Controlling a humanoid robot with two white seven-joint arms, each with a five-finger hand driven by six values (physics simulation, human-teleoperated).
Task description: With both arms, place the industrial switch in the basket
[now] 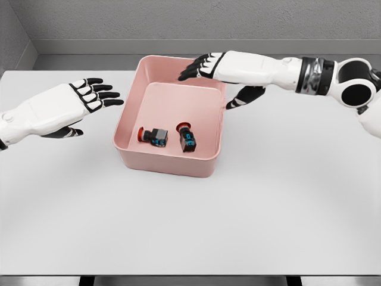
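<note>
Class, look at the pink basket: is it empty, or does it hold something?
Not empty. Two industrial switches lie on the floor of the pink basket, inside its walls.

Two white robot arms reach into the frame. The left arm enters from the left edge at mid-height; the left robot hand (71, 104) is flat, palm down, black-tipped fingers spread and pointing right, thumb tucked beneath, holding nothing. The right arm enters from the upper right, its black-and-white wrist joints visible; the right robot hand (217, 74) stretches left near top centre, fingers loosely extended, thumb hanging below, empty.
</note>
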